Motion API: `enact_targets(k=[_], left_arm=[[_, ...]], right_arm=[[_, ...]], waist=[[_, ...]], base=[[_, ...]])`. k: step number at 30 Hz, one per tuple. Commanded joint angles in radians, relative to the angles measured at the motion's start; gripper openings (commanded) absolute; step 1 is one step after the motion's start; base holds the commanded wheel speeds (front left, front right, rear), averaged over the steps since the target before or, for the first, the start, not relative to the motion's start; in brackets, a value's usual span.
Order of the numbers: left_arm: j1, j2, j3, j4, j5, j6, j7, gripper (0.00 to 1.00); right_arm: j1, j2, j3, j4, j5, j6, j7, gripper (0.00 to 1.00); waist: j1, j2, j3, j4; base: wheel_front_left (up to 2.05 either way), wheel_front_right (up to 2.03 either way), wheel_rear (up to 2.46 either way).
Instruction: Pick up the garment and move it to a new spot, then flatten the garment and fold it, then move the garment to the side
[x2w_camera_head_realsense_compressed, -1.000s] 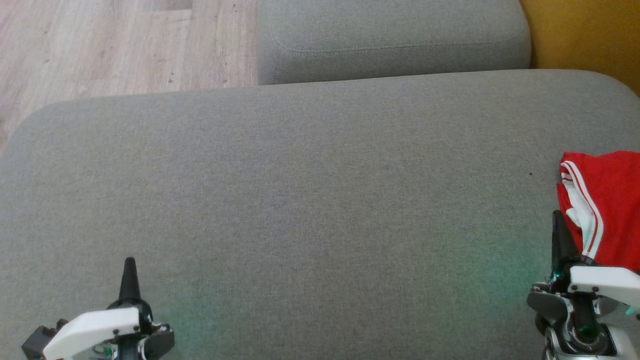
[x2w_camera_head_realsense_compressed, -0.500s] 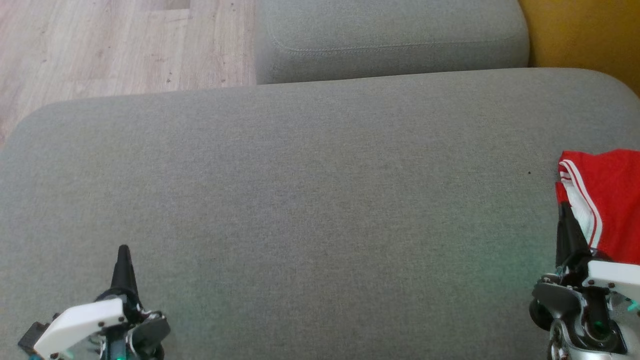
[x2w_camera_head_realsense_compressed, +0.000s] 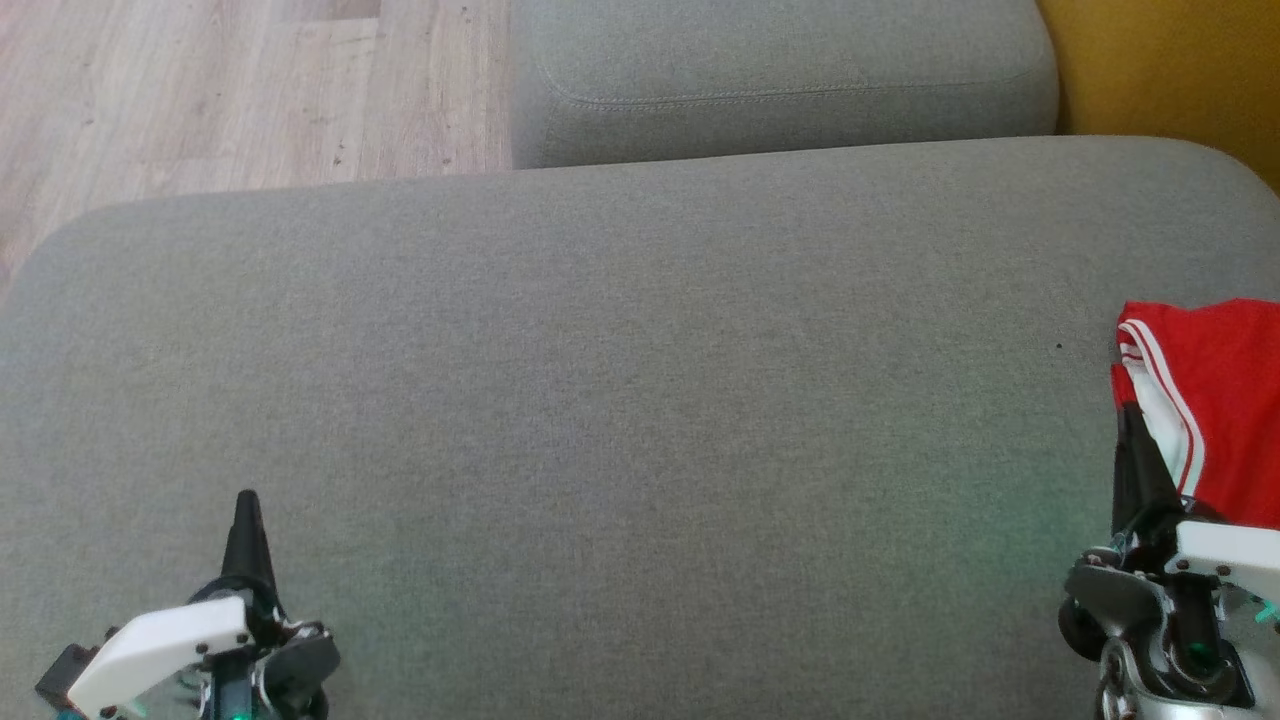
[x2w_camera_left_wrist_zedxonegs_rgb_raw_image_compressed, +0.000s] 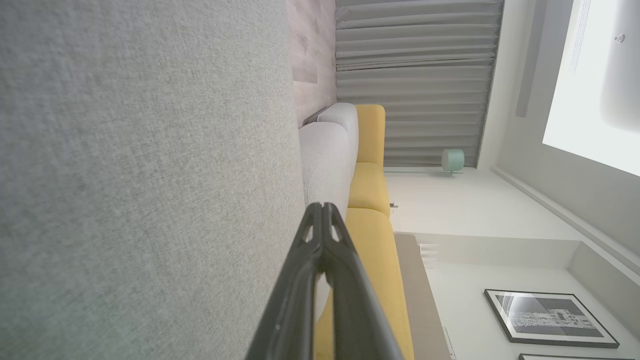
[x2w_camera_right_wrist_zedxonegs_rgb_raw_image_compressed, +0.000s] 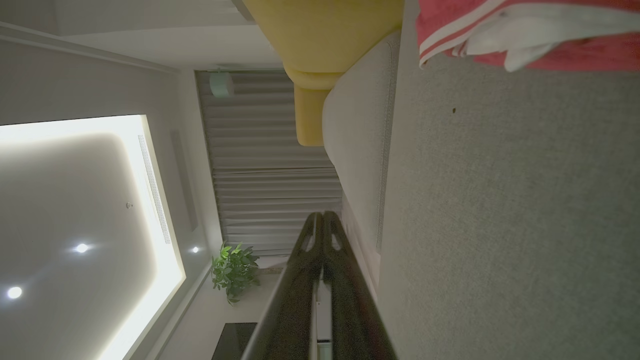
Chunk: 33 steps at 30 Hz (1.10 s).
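The garment (x2w_camera_head_realsense_compressed: 1215, 400) is red with white stripes and lies folded at the right edge of the grey sofa cushion (x2w_camera_head_realsense_compressed: 640, 400); it also shows as the garment (x2w_camera_right_wrist_zedxonegs_rgb_raw_image_compressed: 525, 35) at the top of the right wrist view. My right gripper (x2w_camera_head_realsense_compressed: 1130, 420) is shut and empty, its tip just left of the garment's near edge, and its right gripper (x2w_camera_right_wrist_zedxonegs_rgb_raw_image_compressed: 322, 216) tips meet above the cushion. My left gripper (x2w_camera_head_realsense_compressed: 246, 500) is shut and empty at the lower left over bare cushion; the left gripper (x2w_camera_left_wrist_zedxonegs_rgb_raw_image_compressed: 323, 206) tips are pressed together.
A second grey cushion (x2w_camera_head_realsense_compressed: 780, 80) sits behind the main one. Wooden floor (x2w_camera_head_realsense_compressed: 200, 90) lies at the upper left and a yellow sofa part (x2w_camera_head_realsense_compressed: 1180, 70) at the upper right. The wrist views show curtains, a plant (x2w_camera_right_wrist_zedxonegs_rgb_raw_image_compressed: 235, 270) and a framed picture (x2w_camera_left_wrist_zedxonegs_rgb_raw_image_compressed: 550, 317).
Between one second and half a second ago the head view shifted slightly and both grippers settled a little; since then nothing has moved.
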<state>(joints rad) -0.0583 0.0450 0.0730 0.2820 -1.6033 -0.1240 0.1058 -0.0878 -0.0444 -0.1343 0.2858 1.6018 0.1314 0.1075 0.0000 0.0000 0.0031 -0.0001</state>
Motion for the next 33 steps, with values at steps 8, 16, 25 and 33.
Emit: enact_targets(k=[8, 16, 25, 33], left_arm=[[-0.050, 0.005, 0.041, -0.037, -0.006, -0.007, 0.007, 0.00], [-0.050, 0.005, 0.041, -0.037, -0.006, -0.007, 0.007, 0.00], [-0.050, 0.005, 0.041, -0.037, -0.006, -0.007, 0.007, 0.00], [-0.050, 0.005, 0.041, -0.037, -0.006, -0.007, 0.007, 0.00]], right_arm=[[-0.020, -0.006, 0.020, -0.041, 0.007, -0.001, 0.006, 0.00], [-0.020, -0.006, 0.021, -0.041, 0.007, -0.001, 0.006, 0.00], [-0.020, -0.006, 0.021, -0.041, 0.007, -0.001, 0.006, 0.00], [-0.020, -0.006, 0.021, -0.041, 0.007, -0.001, 0.006, 0.00]], waist=[[0.0000, 0.0000, 0.000, 0.000], [0.0000, 0.0000, 0.000, 0.000], [0.0000, 0.0000, 0.000, 0.000], [0.0000, 0.0000, 0.000, 0.000]], base=[[0.00, 0.00, 0.00], [0.00, 0.00, 0.00], [0.00, 0.00, 0.00], [0.00, 0.00, 0.00]])
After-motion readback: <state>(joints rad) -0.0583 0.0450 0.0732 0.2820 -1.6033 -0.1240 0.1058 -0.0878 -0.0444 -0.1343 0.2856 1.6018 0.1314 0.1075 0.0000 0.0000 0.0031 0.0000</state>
